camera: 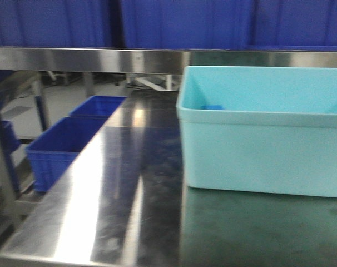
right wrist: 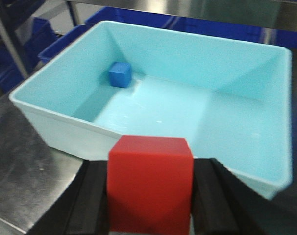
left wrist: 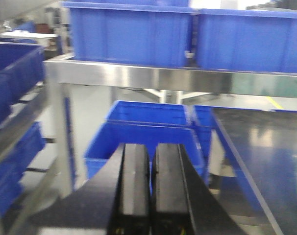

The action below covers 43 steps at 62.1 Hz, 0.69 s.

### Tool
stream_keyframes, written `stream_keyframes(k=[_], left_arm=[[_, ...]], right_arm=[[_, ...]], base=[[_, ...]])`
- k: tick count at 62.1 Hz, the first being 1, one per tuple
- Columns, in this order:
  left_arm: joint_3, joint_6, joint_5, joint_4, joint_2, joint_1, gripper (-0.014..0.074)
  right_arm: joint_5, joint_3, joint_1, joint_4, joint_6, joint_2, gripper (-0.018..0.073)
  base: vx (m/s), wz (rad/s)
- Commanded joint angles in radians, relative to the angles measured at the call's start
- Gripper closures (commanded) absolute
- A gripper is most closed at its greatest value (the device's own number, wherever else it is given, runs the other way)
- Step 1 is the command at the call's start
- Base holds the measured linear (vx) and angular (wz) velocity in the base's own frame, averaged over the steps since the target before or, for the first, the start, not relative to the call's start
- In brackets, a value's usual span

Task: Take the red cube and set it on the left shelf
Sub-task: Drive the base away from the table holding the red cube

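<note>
The red cube point(right wrist: 149, 186) fills the bottom of the right wrist view, clamped between the two black fingers of my right gripper point(right wrist: 149, 169). It hangs just in front of the near wall of a pale turquoise bin point(right wrist: 55, 125), above the steel tabletop point(right wrist: 26, 171). My left gripper point(left wrist: 152, 149) is shut with its pads pressed together and nothing between them; it points out past the table's left edge. The left shelf point(left wrist: 13, 139), a steel rack carrying blue crates, runs along the far left of the left wrist view. Neither gripper shows in the front view.
A small blue cube point(right wrist: 120, 75) lies in the turquoise bin's point(camera: 257, 150) far left corner. Blue crates point(camera: 63, 147) stand low, left of the tabletop point(camera: 118, 183). A steel beam point(camera: 90, 59) crosses overhead with more blue crates point(left wrist: 134, 34) on it.
</note>
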Motion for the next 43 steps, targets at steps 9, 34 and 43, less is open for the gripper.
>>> stream_keyframes(k=[9,34,43], left_arm=[[0.024,0.000,-0.085,-0.001,-0.014,-0.005,0.0495],[0.024,0.000,-0.085,-0.001,-0.014,-0.005,0.0495],[0.024,0.000,-0.085,-0.001,-0.014,-0.005,0.0495]], right_arm=[[-0.084,-0.024,0.000,-0.019,0.000,0.009,0.0501],[-0.084,-0.024,0.000,-0.019,0.000,0.009,0.0501],[-0.084,-0.024,0.000,-0.019,0.000,0.009,0.0501]], base=[[-0.06,0.70],[-0.12,0.63],[-0.13,0.57]])
